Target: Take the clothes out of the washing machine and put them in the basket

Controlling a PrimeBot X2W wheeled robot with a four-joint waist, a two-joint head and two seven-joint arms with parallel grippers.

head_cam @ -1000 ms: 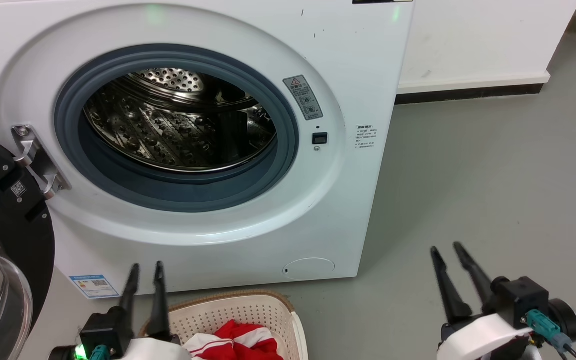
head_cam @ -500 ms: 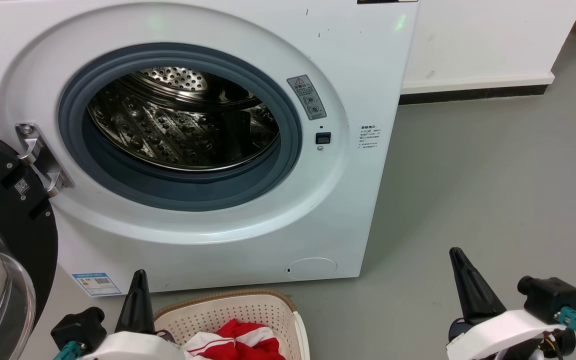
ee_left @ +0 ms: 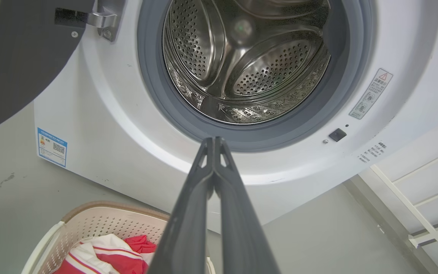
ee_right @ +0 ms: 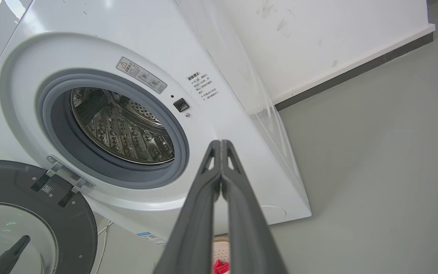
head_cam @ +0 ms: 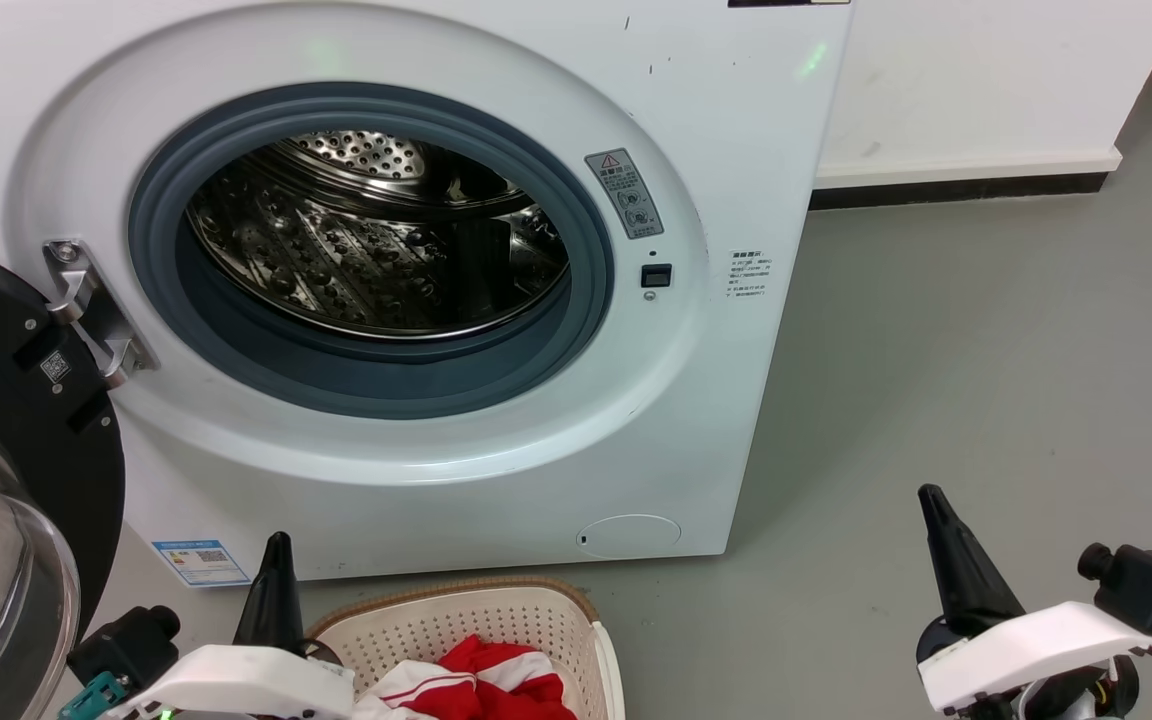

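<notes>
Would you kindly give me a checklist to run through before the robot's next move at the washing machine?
1. The drum is free of fabric: ok, in the part that shows.
2. The red-and-white clothes lie inside the basket: ok.
3. The left tool is shut and empty: ok.
4. The right tool is shut and empty: ok.
5. The door stands open, off the opening: ok.
6. Nothing hangs over the basket's near rim: cannot tell, the picture edge cuts it off.

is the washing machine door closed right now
No, the black-rimmed glass door stands swung open at the left on its hinge, leaving the steel drum exposed.
</notes>
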